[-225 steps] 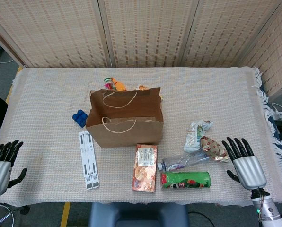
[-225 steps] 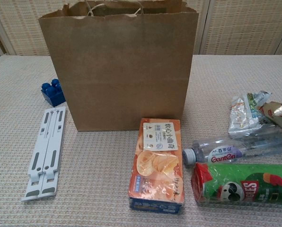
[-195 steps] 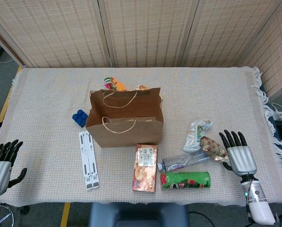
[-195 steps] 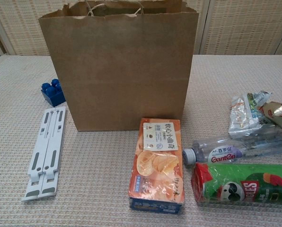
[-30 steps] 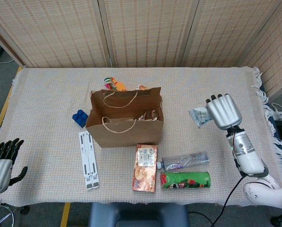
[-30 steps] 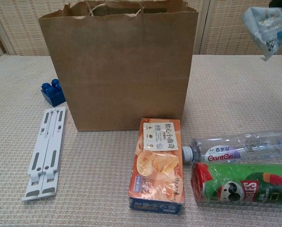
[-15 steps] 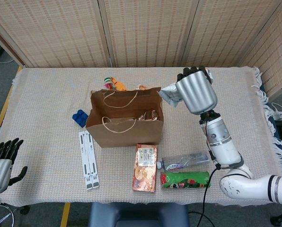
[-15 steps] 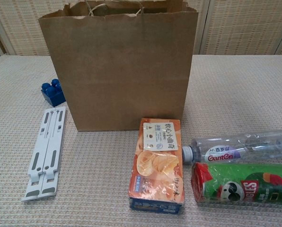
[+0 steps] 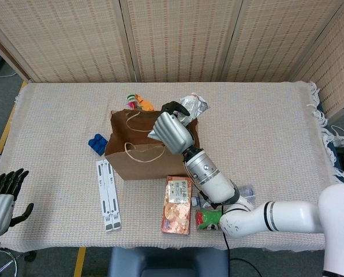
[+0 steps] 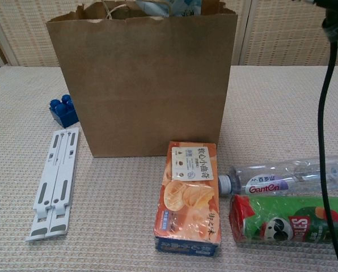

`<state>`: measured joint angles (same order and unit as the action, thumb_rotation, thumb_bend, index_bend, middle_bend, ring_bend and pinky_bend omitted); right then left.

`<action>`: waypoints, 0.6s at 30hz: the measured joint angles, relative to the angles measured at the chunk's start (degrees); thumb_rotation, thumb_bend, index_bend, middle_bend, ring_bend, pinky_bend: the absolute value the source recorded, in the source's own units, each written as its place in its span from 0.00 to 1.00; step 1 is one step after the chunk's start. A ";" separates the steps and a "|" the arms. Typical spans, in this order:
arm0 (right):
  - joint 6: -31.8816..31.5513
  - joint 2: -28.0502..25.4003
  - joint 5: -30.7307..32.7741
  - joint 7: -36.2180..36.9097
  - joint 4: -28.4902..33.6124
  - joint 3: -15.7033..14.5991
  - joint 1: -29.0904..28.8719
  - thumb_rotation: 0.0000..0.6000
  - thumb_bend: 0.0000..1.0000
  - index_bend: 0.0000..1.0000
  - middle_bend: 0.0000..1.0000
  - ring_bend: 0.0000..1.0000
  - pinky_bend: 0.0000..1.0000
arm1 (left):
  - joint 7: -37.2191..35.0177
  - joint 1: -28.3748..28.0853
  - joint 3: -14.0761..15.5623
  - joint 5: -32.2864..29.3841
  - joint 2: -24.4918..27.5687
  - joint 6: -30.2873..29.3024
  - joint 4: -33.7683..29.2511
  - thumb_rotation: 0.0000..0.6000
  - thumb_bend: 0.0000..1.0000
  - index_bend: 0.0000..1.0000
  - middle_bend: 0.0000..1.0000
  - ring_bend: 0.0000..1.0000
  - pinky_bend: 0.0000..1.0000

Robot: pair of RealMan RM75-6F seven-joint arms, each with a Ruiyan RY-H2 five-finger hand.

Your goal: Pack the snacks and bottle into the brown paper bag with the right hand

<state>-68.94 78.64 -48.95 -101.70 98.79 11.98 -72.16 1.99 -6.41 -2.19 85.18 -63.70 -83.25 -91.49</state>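
The right robot hand clamps a crinkly, light, soft snack packet by its bunched edge over the brown paper bag, likely slippery if squeezed loosely.

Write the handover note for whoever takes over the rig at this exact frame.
Right hand holds a silver snack packet above the open brown paper bag, not yet released. Left hand is open, idle at the table's near-left edge. One snack looks to be in the bag already. Left to pack: orange snack box, water bottle, green chip can, all lying in front of the bag.
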 measured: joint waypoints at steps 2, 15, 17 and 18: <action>0.01 0.65 1.21 -1.11 -0.37 -0.73 -0.45 1.00 0.20 0.26 0.36 0.28 0.55 | -0.14 -0.05 0.03 0.06 0.08 0.09 0.03 1.00 0.35 0.00 0.00 0.00 0.00; -5.83 0.88 -1.47 -1.65 0.52 -2.54 -1.12 1.00 0.03 0.00 0.00 0.00 0.15 | 0.34 -0.06 0.04 -0.06 0.10 0.13 -0.16 1.00 0.35 0.00 0.00 0.00 0.00; -7.29 0.30 -2.62 -0.32 1.20 -2.46 -0.56 1.00 0.03 0.00 0.00 0.00 0.15 | 0.36 -0.04 0.05 -0.10 0.09 0.11 -0.17 1.00 0.35 0.00 0.00 0.00 0.00; -8.00 0.06 -2.94 0.49 1.63 -2.33 -0.19 1.00 0.03 0.00 0.00 0.00 0.16 | 0.38 -0.03 0.03 -0.13 0.08 0.10 -0.16 1.00 0.35 0.00 0.00 0.00 0.00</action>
<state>-76.94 78.71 -51.88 -101.22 100.42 9.65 -72.35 2.38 -6.44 -2.15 85.05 -63.62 -83.15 -91.65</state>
